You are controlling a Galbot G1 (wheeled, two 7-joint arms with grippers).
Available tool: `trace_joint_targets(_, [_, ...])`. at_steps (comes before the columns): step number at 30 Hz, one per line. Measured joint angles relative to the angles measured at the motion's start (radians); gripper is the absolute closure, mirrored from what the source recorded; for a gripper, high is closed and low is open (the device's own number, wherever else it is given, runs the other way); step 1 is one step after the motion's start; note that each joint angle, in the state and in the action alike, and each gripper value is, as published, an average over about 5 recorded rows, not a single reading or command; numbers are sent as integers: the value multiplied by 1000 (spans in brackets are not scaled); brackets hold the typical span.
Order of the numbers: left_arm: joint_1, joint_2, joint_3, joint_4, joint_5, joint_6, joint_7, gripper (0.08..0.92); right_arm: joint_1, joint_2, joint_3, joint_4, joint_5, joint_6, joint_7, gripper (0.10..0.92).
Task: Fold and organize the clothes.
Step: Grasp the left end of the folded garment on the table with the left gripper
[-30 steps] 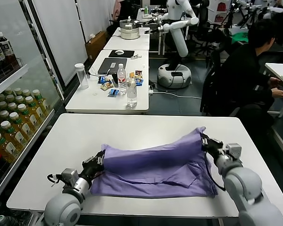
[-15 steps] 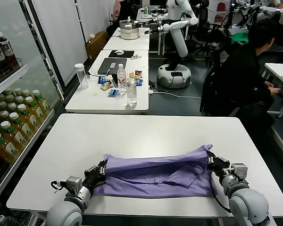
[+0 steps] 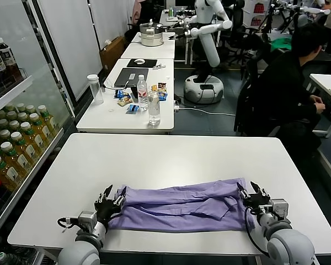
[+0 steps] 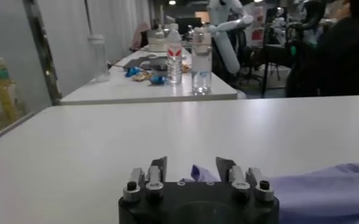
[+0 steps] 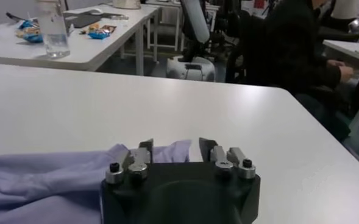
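Note:
The clothes are one lavender T-shirt (image 3: 182, 207), lying as a long flat folded band across the near part of the white table (image 3: 171, 157). My left gripper (image 3: 111, 196) sits at the shirt's left end and stands open. In the left wrist view the left gripper (image 4: 191, 169) has a small fabric corner (image 4: 199, 174) loose between its spread fingers. My right gripper (image 3: 252, 193) sits at the shirt's right end, also open. The right wrist view shows the right gripper (image 5: 176, 148) with the shirt's edge (image 5: 45, 176) lying unclamped beside and between its fingers.
A second table (image 3: 127, 107) beyond carries water bottles (image 3: 154, 107), snacks and a laptop. A shelf of bottled drinks (image 3: 16, 143) lines the left side. A seated person (image 3: 289, 83) is at the right, and another robot (image 3: 207, 49) stands at the back.
Both grippers carried the shirt's raised edge down and toward the front, then opened and let it go. The shirt went from a lifted drape to a flat band.

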Motion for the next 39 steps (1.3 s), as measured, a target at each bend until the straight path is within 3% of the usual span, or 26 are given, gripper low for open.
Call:
trace_joint_targets(5, [37, -64, 9, -8, 46, -7, -40, 243, -44, 7, 10, 35, -18, 6, -3, 238])
trace_joint_targets(11, [58, -138, 32, -2, 103, -3, -74, 186, -79, 11, 15, 64, -28, 9, -4, 203])
trace_joint_targets(14, [60, -163, 39, 10, 125, 0, -84, 236, -90, 10, 19, 73, -31, 11, -5, 203])
trace_joint_targets(23, [64, -200, 44, 58, 147, -12, -85, 492, -107, 5, 29, 96, -34, 13, -5, 202])
trace_joint_targets(34, [63, -199, 16, 69, 80, -27, -49, 812, -111, -4, 43, 115, -19, 16, 1, 203])
trace_joint_targets(39, [72, -173, -33, 59, 23, -28, -38, 878, -104, -11, 46, 122, -5, 18, 9, 203])
